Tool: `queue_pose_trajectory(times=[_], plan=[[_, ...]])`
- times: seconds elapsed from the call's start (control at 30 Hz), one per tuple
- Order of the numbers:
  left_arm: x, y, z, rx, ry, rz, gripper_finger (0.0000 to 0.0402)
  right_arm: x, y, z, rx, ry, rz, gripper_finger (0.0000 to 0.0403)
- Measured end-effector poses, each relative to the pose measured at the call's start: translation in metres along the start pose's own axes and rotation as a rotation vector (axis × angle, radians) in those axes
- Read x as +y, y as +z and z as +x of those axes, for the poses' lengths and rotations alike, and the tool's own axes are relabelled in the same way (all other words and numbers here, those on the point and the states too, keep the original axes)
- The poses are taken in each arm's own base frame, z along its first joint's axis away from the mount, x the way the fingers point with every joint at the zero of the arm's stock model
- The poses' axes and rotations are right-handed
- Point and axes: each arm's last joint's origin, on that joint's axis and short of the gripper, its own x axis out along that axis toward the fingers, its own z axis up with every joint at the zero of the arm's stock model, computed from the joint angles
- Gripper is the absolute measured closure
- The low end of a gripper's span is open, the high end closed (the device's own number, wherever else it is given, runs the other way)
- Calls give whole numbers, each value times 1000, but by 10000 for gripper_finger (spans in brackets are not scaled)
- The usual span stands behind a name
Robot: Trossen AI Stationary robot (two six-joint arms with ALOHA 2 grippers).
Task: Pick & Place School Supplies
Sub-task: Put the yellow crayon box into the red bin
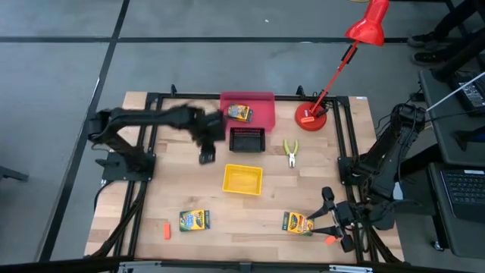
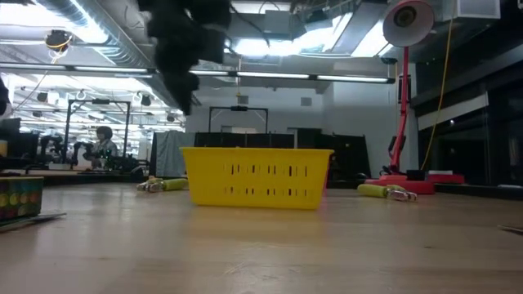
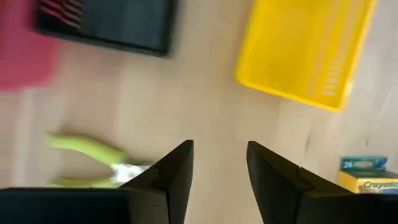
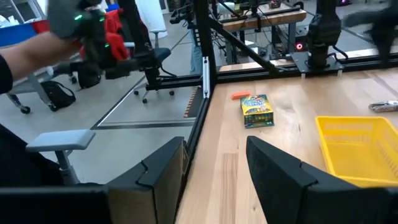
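My left gripper (image 1: 207,154) hangs open and empty above the table, just left of the black tray (image 1: 247,139); its fingers (image 3: 177,171) frame bare wood. One crayon box (image 1: 239,113) lies in the red tray (image 1: 261,102). Two more lie flat on the table, near left (image 1: 194,220) and near right (image 1: 298,223). Yellow-handled pliers (image 1: 291,152) lie right of the black tray, also seen as pliers (image 3: 93,158). Orange-red pieces rest near left (image 1: 166,231) and near right (image 1: 330,240). My right gripper (image 1: 327,216) waits open at the near right corner.
The yellow tray (image 1: 242,179) stands mid-table. The red lamp's base (image 1: 312,117) sits at the far right, with its head reaching beyond the table. A black frame runs around the table edge. Bare wood lies between the trays and the near edge. A person's arm (image 4: 25,56) shows beyond the table.
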Motion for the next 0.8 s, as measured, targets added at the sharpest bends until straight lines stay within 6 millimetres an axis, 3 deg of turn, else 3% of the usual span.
queue_pose_trajectory(times=[0.2,0.33,0.53,0.8], plan=[[-73,-45,35,40,98,-8,251,1,1,-1,-9,1,-4,222],[-111,-76,55,68,158,-13,242,2,3,-1,-25,9,-20,222],[-142,-98,64,-2,111,-54,260,2,4,-1,-33,13,-32,222],[-160,-101,64,-43,-10,-113,281,1,5,1,-32,8,-41,222]])
